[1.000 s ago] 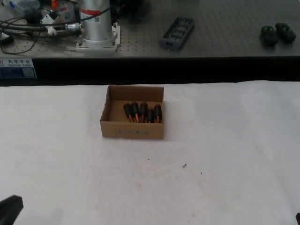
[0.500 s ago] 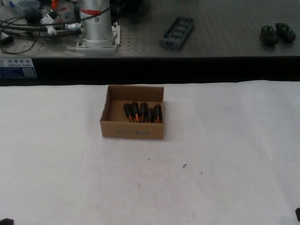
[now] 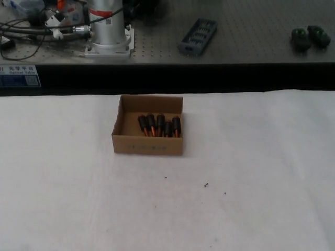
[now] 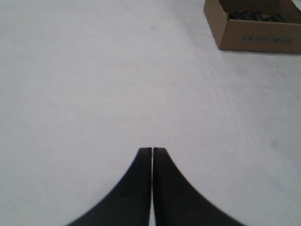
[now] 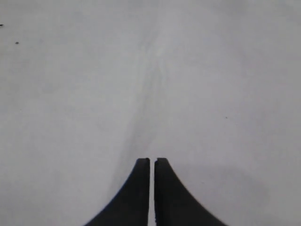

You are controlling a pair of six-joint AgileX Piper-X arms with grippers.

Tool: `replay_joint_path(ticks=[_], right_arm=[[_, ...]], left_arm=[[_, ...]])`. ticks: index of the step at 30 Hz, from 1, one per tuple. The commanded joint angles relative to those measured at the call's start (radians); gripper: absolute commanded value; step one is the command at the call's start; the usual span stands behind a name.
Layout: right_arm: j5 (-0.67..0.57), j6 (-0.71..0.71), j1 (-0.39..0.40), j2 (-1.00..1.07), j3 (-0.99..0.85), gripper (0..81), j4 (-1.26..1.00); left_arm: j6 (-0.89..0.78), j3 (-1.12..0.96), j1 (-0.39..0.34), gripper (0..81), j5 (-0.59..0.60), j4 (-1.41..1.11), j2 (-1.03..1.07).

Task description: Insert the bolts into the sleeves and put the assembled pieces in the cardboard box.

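Nearest to us, the left gripper (image 4: pixel 152 150) hovers over the white tabletop (image 4: pixel 94 84). Its two dark fingers are pressed together with nothing between them. The right gripper (image 5: pixel 152 161) is closed in the same way, empty, above another bare stretch of the tabletop. A few dark specks (image 3: pixel 206 184) lie on the white cover.

Farther out, the cardboard box (image 3: pixel 148 145) sits open on the tabletop, well apart from both grippers. Inside it we count five assembled pieces (image 3: pixel 159 125), dark with orange, lying side by side toward the right part of the box.

Beyond the tabletop's far edge we see a perforated plate (image 3: pixel 246 31). On it are a metal post (image 3: pixel 107 23), cables (image 3: pixel 26 26), a grey-blue tray (image 3: pixel 198 35) and two dark knobs (image 3: pixel 310 37).
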Motion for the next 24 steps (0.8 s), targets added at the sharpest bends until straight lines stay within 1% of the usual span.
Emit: replay_joint_path(ticks=[1, 8, 12, 24], right_arm=[[-0.006, -0.002, -0.027, -0.018, 0.021, 3.7, -0.024], [-0.006, -0.003, -0.109, -0.028, 0.021, 3.7, -0.068], [-0.006, -0.003, -0.148, -0.084, 0.021, 3.7, -0.061], [-0.006, -0.003, -0.151, -0.099, 0.021, 3.7, -0.063]], left_arm=[[0.01, -0.011, 0.002, 0.6, -0.004, 0.003, -0.003], [0.01, -0.011, 0.002, 0.6, -0.004, 0.003, -0.003], [0.01, -0.011, 0.002, 0.6, -0.004, 0.003, -0.003], [0.01, -0.011, 0.002, 0.6, -0.004, 0.003, -0.003]])
